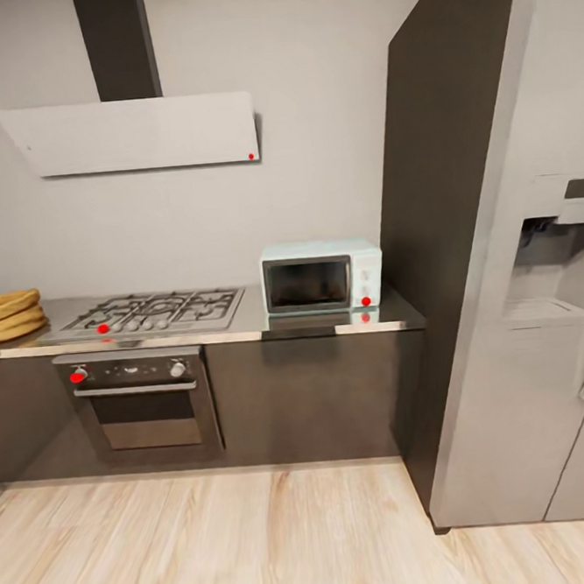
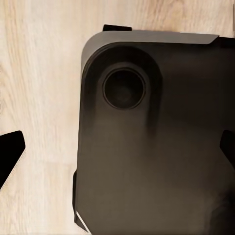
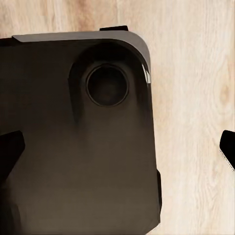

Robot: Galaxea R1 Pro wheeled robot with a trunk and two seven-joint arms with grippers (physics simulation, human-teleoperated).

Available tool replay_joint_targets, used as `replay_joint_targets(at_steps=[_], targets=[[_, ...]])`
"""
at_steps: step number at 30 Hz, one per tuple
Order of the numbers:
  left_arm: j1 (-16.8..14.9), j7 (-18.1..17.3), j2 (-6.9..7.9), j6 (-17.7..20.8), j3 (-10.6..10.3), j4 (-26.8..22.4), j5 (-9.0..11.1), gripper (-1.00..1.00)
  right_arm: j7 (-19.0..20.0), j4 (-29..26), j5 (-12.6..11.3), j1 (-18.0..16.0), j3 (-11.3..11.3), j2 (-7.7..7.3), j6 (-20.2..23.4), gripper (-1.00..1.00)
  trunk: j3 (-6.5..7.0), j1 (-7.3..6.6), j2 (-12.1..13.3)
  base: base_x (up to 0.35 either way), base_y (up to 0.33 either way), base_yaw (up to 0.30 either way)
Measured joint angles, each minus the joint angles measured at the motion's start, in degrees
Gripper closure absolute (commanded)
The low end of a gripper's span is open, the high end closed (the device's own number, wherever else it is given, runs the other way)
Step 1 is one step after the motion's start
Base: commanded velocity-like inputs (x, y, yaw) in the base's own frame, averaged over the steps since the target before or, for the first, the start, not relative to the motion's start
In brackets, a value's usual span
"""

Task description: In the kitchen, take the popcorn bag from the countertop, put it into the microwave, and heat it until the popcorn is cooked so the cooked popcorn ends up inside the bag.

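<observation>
Nothing done yet — microwave point(image 1: 321, 276) shut on the countertop point(image 1: 242, 329), bag point(image 1: 8, 316) untouched; both grippers point(image 2: 117, 152) point(image 3: 117, 147) spread wide, empty.

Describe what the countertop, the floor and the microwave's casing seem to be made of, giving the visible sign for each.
The countertop: probably polished steel, grey and mirroring the microwave's front. The floor: pale wood planks or laminate, with streaky grain and matte finish. The microwave: mint-blue casing, likely painted metal or plastic, smooth; dark glass window.
</observation>
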Motion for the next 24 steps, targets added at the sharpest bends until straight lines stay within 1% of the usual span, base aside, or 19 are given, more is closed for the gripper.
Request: replay_joint_targets(at_steps=[24], targets=[[0.0, 0.0, 0.03, -0.51, 0.0, 0.0, 0.0, -1.0, 0.0, -0.01, 0.02, 0.0, 0.08, 0.08, 0.17, -1.0, 0.0, 0.0, 0.0, 0.333, 0.0, 0.0]])
